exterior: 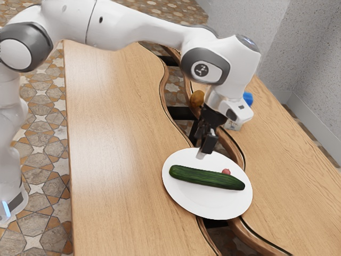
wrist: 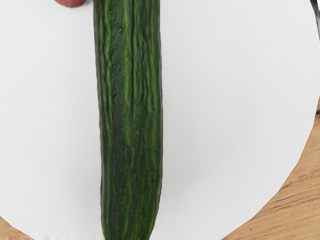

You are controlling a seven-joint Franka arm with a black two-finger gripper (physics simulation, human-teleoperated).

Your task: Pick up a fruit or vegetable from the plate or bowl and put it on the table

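Black and pointing down, the gripper [exterior: 204, 145] is over the edge of the white plate [exterior: 200, 205], above the cucumber [exterior: 208, 178]; whether it is open or shut cannot be made out. The long dark green cucumber lies across the plate, and a small reddish-pink item [exterior: 226, 172] lies beside it. In the wrist view the cucumber [wrist: 131, 120] runs lengthwise over the plate [wrist: 225, 110], with part of the reddish item [wrist: 71, 2] near it.
The plate spans the dark gap between two wooden tabletop parts [exterior: 114, 144]. Behind the gripper are a brown round item [exterior: 197, 98], a blue object [exterior: 248, 98] and a small whitish container [exterior: 233, 125], partly hidden by the hand.
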